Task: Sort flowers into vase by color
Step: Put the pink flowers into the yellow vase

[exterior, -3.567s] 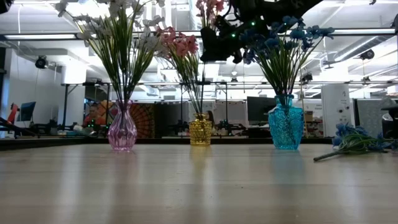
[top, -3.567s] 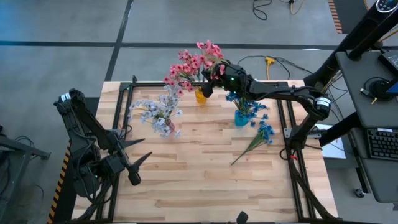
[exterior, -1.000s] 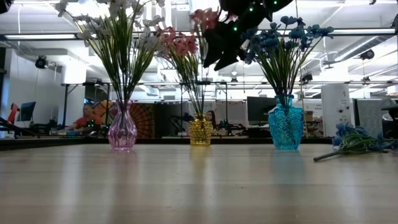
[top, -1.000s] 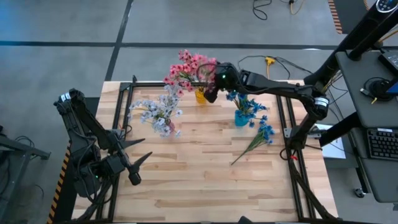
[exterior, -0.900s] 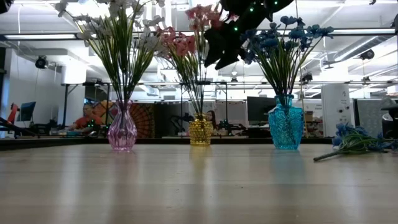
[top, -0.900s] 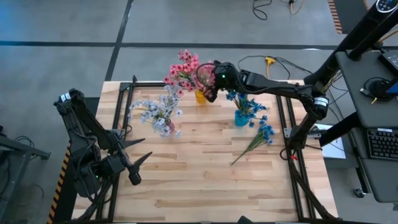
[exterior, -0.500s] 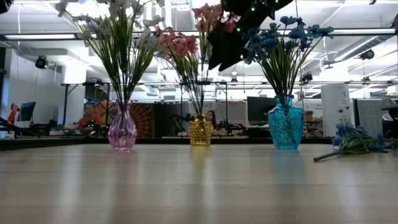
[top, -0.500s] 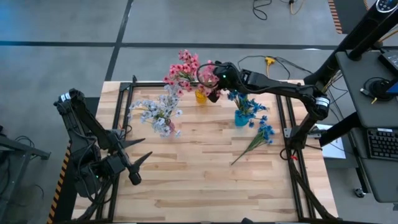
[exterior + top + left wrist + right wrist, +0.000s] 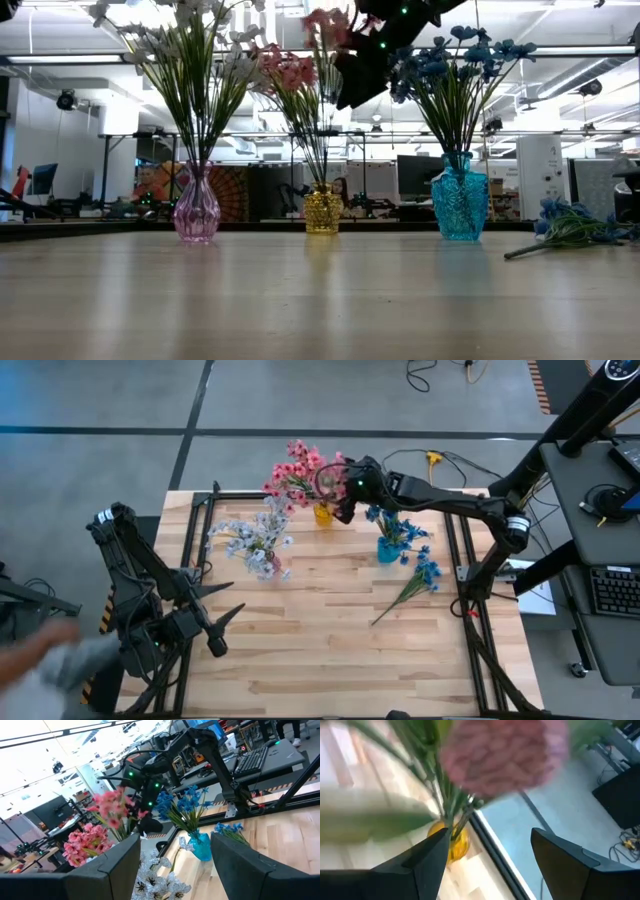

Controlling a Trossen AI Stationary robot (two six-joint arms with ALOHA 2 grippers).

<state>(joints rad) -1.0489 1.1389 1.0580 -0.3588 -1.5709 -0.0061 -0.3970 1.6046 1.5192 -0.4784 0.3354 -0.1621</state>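
Right tool [image 9: 338, 495], fingers spread, hangs beside pink flowers [image 9: 300, 468] over the yellow vase [image 9: 322, 211].

From my station, even overhead light falls on the wooden table [image 9: 330, 630], casting only soft shadows; a motion-blurred smear crosses the high view's lower left corner. At table height, ceiling strip lights [image 9: 590, 50] glare white, leaving the right arm's silhouette dark at upper centre. My right wrist feed is heavily blurred, the pink blossoms [image 9: 505, 752] a soft smudge. The left wrist feed blows out white at upper left.
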